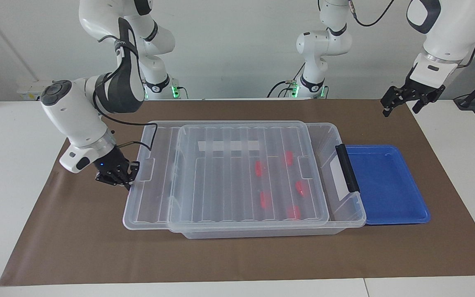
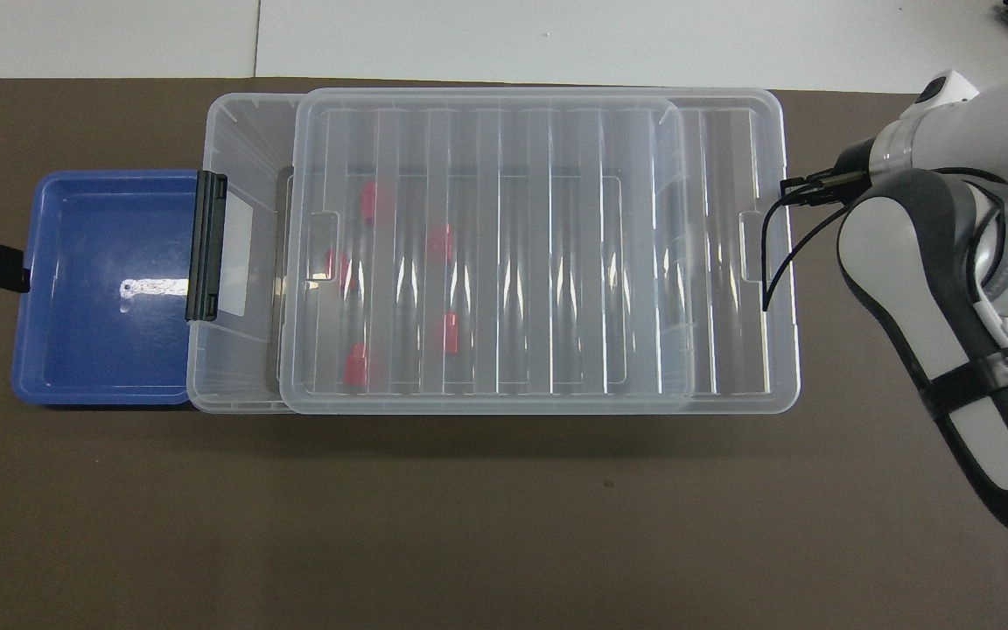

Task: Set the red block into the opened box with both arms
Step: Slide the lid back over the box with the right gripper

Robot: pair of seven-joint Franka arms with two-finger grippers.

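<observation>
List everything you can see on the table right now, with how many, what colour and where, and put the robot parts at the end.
box: one, clear, mid-table on the brown mat.
lid: one, clear ribbed, lying on the box, covering most of it, overhanging toward the right arm's end.
red blocks: five, red, inside the box under the lid.
blue tray: one, blue, beside the box at the left arm's end, nothing in it.
brown mat: one, brown, covering the table.
robot arms: two, white, green-lit bases, carrying the grippers.
right gripper: black, shut, at the lid's end edge.
left gripper: black, open, raised over the mat's corner.
</observation>
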